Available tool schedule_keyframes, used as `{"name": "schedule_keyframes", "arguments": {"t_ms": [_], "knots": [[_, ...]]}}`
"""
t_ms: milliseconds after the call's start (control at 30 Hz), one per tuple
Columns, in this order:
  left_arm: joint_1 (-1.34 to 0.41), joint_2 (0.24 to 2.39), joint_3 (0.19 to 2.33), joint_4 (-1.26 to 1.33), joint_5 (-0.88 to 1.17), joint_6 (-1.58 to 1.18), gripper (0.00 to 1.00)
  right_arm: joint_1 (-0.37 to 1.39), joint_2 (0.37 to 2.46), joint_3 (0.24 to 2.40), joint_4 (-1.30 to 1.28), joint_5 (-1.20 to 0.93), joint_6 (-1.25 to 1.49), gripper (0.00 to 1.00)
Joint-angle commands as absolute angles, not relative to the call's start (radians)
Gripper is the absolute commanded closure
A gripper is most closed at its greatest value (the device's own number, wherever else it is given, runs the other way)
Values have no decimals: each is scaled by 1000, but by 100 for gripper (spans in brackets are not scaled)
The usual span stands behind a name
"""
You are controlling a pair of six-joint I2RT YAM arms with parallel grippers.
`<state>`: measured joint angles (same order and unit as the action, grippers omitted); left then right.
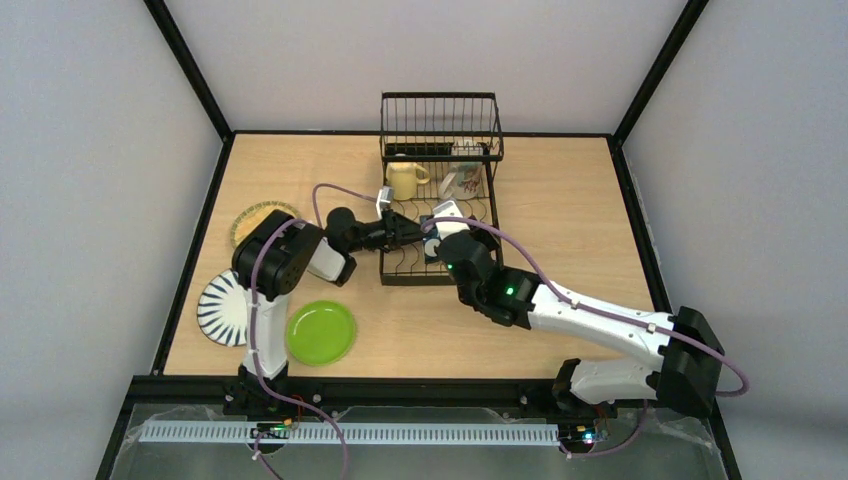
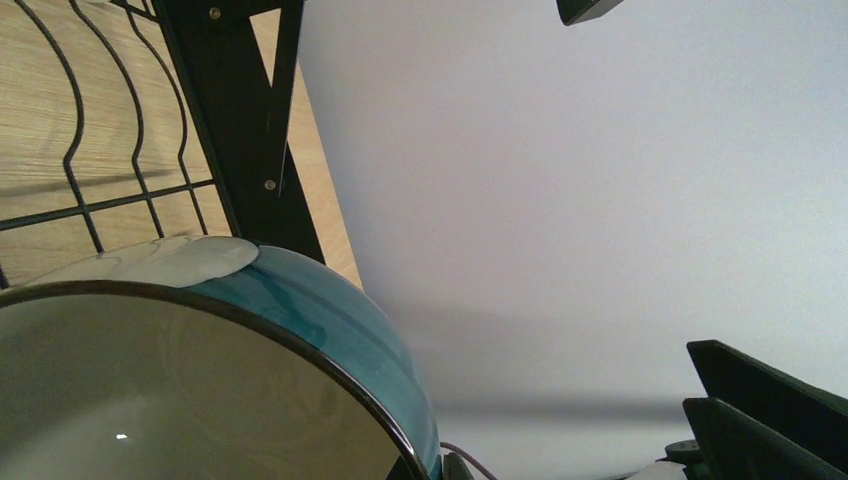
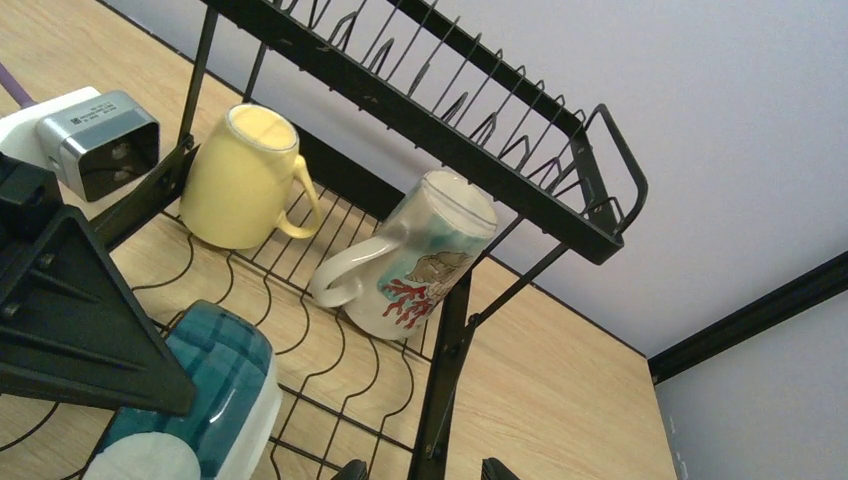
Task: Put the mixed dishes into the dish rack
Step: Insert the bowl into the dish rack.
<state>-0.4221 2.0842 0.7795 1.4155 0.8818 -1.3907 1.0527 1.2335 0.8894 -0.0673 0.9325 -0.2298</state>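
The black wire dish rack (image 1: 440,120) stands at the back centre of the table. A pale yellow mug (image 3: 243,180) and a white mug with a red coral print (image 3: 425,255) lie in it. My left gripper (image 1: 416,232) reaches into the rack from the left and is shut on the rim of the blue bowl (image 2: 310,300), which is tipped on its side over the rack's wires (image 3: 330,330). The bowl's white inside fills the lower left of the left wrist view. My right gripper (image 3: 422,470) is open beside the bowl (image 3: 205,385), its tips either side of a rack post, holding nothing.
Three plates lie on the table left of the rack: a tan woven-look plate (image 1: 258,222), a black-striped white plate (image 1: 222,308) and a lime green plate (image 1: 321,331). Black frame rails (image 1: 190,250) edge the table.
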Motion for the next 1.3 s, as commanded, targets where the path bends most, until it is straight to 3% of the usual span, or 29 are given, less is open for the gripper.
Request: {"name": "schedule_keyframes", "arguments": {"t_ms": [0,1267], "knots": [[-403,2103,745,1676,876,-1392,98,1040,1262,921,-44,911,-254,36],[-330,2164,570,1741,888,-1285,98,1012,1471,1019,-8,817,-263,36]]}}
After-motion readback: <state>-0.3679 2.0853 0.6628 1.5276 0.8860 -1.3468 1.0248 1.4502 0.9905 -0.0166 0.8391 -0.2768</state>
